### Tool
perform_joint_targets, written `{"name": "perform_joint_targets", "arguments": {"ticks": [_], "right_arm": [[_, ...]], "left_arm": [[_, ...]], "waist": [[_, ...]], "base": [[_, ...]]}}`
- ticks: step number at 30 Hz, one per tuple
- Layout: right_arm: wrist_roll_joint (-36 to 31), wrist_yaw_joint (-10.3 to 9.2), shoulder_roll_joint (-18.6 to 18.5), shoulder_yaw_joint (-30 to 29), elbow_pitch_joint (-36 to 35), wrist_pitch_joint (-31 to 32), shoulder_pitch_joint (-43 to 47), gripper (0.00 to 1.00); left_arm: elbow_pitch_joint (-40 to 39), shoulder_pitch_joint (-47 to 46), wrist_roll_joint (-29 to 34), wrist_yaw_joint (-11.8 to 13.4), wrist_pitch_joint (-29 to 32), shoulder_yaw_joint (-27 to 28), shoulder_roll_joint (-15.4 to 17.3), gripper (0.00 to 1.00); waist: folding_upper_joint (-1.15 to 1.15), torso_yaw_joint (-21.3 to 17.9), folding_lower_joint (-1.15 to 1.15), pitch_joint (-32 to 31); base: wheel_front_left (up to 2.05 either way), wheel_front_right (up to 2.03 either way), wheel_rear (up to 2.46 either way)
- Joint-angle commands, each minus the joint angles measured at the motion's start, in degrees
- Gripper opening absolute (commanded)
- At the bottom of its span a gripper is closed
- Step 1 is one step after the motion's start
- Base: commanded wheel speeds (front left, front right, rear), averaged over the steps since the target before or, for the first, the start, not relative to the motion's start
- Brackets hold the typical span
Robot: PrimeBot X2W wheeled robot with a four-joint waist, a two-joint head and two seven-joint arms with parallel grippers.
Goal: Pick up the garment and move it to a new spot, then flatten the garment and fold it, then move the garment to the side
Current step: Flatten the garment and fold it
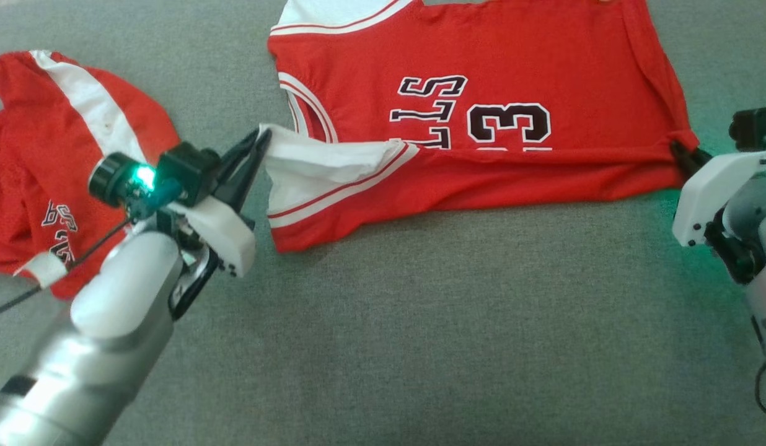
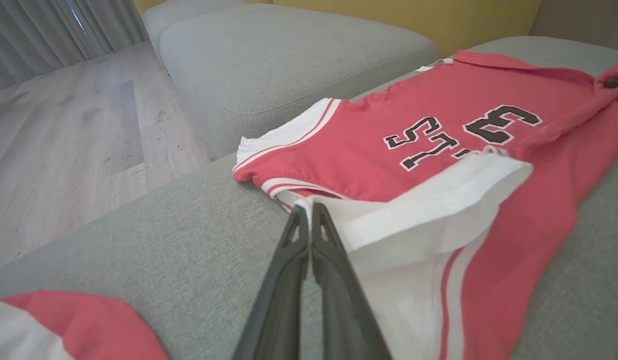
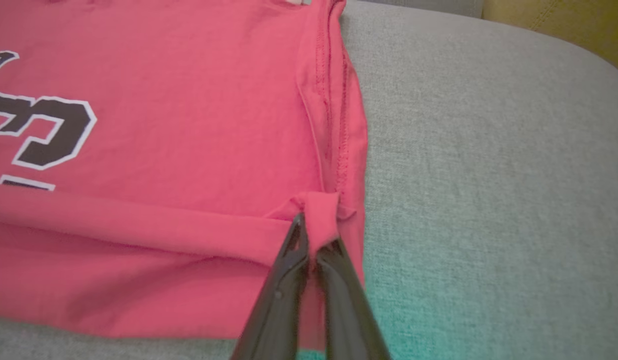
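The garment [image 1: 482,80] is a red sleeveless jersey with white trim and dark lettering, spread on a grey cushion with its near edge folded over toward the far side. My left gripper [image 1: 262,137] is shut on the white-trimmed corner of that folded edge [image 2: 389,220]. My right gripper [image 1: 680,152] is shut on the red corner at the other end [image 3: 321,215]. The fold hides the lower part of the number and lettering.
Another red and white garment [image 1: 67,161] lies crumpled at the left of the cushion [image 1: 420,322]. In the left wrist view, a second grey cushion [image 2: 289,55] and a wooden floor [image 2: 64,135] lie beyond the cushion's far edge.
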Motion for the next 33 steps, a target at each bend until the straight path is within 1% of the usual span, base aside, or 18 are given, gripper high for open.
{"name": "perform_joint_targets", "arguments": {"ticks": [1,3,4,5,6,7,11,14,16,20,24,25,26,27,31,33], "right_arm": [[-0.4,-0.05,-0.5,0.6,-1.0,-0.8,-1.3,0.0],[-0.2,-0.05,-0.2,0.9,-0.2,-1.1,-2.0,0.0],[-0.2,-0.05,0.0,0.9,0.0,-1.7,-2.5,0.0],[-0.2,-0.05,0.1,0.7,0.2,-2.8,-3.1,0.56],[0.0,-0.05,0.4,0.5,0.5,-3.5,-3.6,1.0],[0.4,-0.05,0.8,0.4,0.7,-4.3,-4.0,1.0],[1.1,-0.05,1.8,-1.3,0.9,-10.1,-5.6,1.0],[1.4,-0.05,2.5,-2.7,0.2,-15.7,-5.4,1.0],[2.0,-0.05,3.1,-4.0,-0.7,-19.5,-4.5,1.0],[1.9,-0.05,4.6,-7.4,-4.0,-25.7,-1.6,1.0],[-0.3,-0.05,6.9,-11.0,-8.6,-27.7,3.6,1.0],[-2.2,-0.05,8.5,-12.7,-11.1,-28.1,6.9,1.0],[-3.3,-0.05,9.4,-13.5,-12.3,-28.2,8.6,1.0],[-3.3,-0.05,9.4,-13.5,-12.3,-28.2,8.6,1.0],[-8.2,-0.05,13.3,-17.1,-17.2,-28.4,15.6,1.0],[-9.8,-0.05,15.8,-19.1,-19.1,-28.5,18.6,1.0]], "left_arm": [[-0.6,-3.7,0.3,-0.2,-0.6,1.8,1.4,0.0],[1.4,-5.3,0.3,-0.3,-1.2,1.7,0.6,0.0],[2.3,-6.2,0.2,-0.3,-1.7,1.8,0.1,0.04],[3.3,-6.9,-0.1,-0.3,-2.4,2.3,-0.4,0.42],[4.3,-7.7,-0.2,-0.1,-3.3,2.6,-0.9,0.92],[5.2,-8.5,-0.3,0.1,-4.2,3.0,-1.3,1.0],[7.6,-10.3,-2.1,2.7,-8.7,6.7,-3.2,1.0],[7.0,-9.2,-4.4,4.4,-10.5,10.5,-4.4,1.0],[5.0,-7.1,-5.5,5.2,-10.9,13.1,-5.1,1.0],[-4.6,0.1,-4.8,7.1,-11.0,20.1,-6.4,1.0],[-12.0,9.5,-3.7,8.0,-11.0,25.8,-9.1,1.0],[-14.5,13.9,-3.0,8.2,-11.0,27.9,-10.8,1.0],[-15.5,15.9,-2.6,8.2,-11.0,28.7,-11.6,1.0],[-15.5,15.9,-2.6,8.2,-11.0,28.7,-11.6,1.0],[-17.5,22.9,-0.6,7.8,-11.0,30.6,-14.5,1.0],[-17.6,25.2,0.9,7.6,-11.0,31.0,-15.4,1.0]], "waist": [[0.0,0.0,0.0,0.2],[0.0,-0.1,0.0,0.4],[0.0,-0.2,0.0,0.5],[0.0,-0.3,0.0,0.6],[0.0,-0.5,0.0,0.6],[0.0,-0.7,0.0,0.6],[0.0,-1.4,0.0,0.0],[0.0,-1.6,0.0,-1.2],[0.0,-1.5,0.0,-2.3],[0.0,-1.4,0.0,-4.4],[0.0,-1.2,0.0,-6.7],[0.0,-1.2,0.0,-7.8],[0.0,-1.3,0.0,-8.4],[0.0,-1.3,0.0,-8.4],[0.0,-1.5,0.0,-10.0],[0.0,-1.7,0.0,-10.4]], "base": [[0.0,0.0,0.0],[0.0,0.0,0.0],[0.0,0.0,0.0],[0.0,0.0,0.0],[0.0,0.0,0.0],[0.0,0.0,0.0],[0.0,0.0,0.0],[0.0,0.0,0.0],[0.0,0.0,0.0],[0.0,0.0,0.0],[0.0,0.0,0.0],[0.0,0.0,0.0],[0.0,0.0,0.0],[0.0,0.0,0.0],[0.0,0.0,0.0],[0.0,0.0,0.0]]}}
